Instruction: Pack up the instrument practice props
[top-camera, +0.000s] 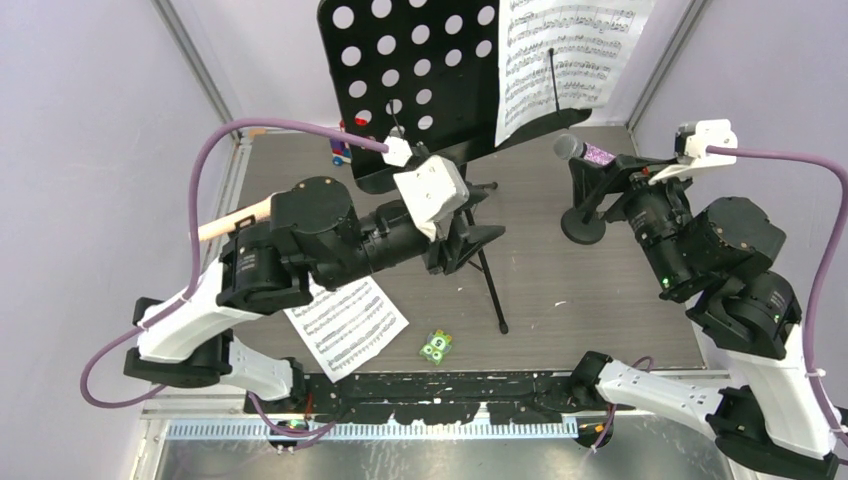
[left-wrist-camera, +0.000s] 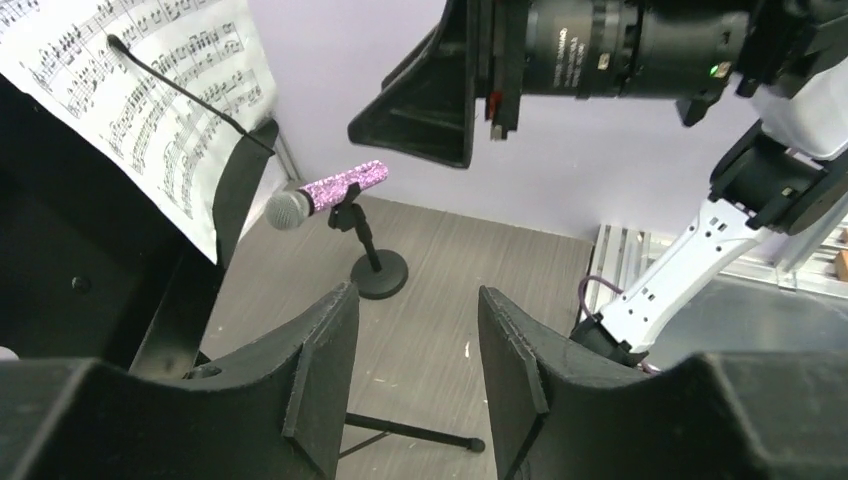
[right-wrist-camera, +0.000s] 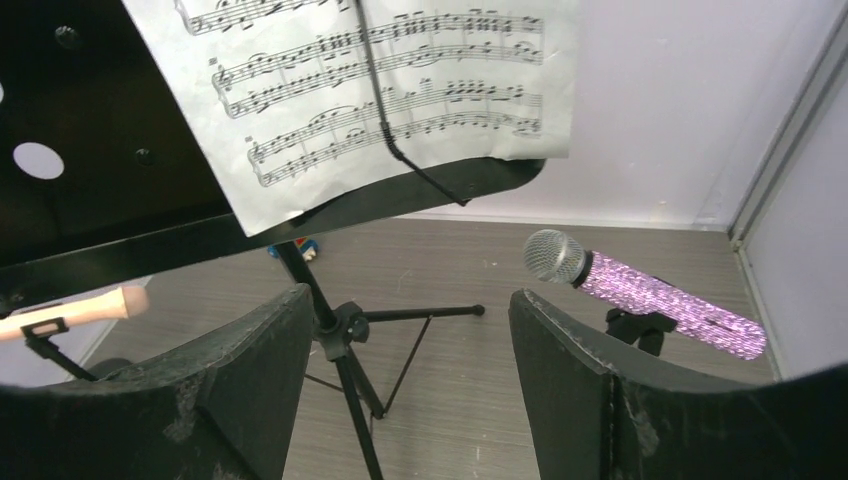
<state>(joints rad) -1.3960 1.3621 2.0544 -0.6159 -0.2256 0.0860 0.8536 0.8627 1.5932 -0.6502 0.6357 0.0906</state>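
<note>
Overhead view looks down; 2 wrist views share the glitter microphone (right-wrist-camera: 660, 297).

The space is enclosed by plain pale lavender walls (top-camera: 90, 120), matte and lit softly and evenly. Between them a grey wood-grain tabletop (top-camera: 590, 290) is laid, its boards run from side to side and marked by a few small white specks. At the back corners a slim silver metal left frame post (top-camera: 195, 60) and a matching right frame post (top-camera: 668, 60) are set against the walls. Along the near edge a pale ribbed metal strip (top-camera: 400, 428) is fitted, and a dull grey metal sheet (top-camera: 450, 462) is seen just below it.
</note>
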